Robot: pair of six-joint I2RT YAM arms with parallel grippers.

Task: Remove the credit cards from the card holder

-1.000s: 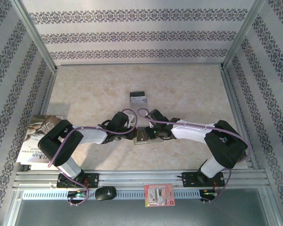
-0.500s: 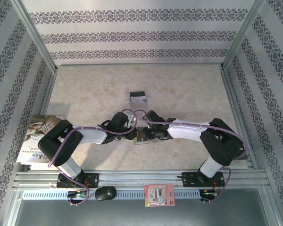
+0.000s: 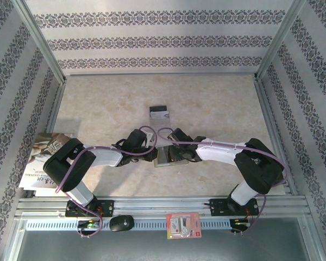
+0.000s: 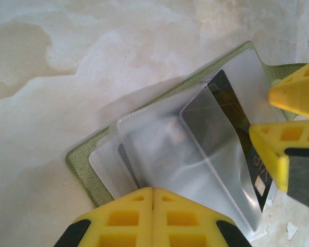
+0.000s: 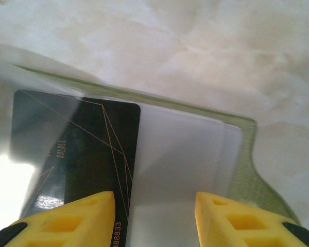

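Currently: thin olive-green folding card holder (image 3: 164,156), lying open on the pale marbled table (image 3: 108,103) between both arms.
I read the left gripper (image 4: 153,191) clenched at the edge of its clear sleeves (image 4: 165,149). The right gripper (image 5: 154,198) is released, fingers either side of a sleeve holding a black rectangular credit card (image 5: 87,149). One silver-grey card (image 3: 160,112) lies well apart, farther back.

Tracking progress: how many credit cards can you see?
2: a loose card on the table, farther back; a black card in the card holder. Others may be hidden.
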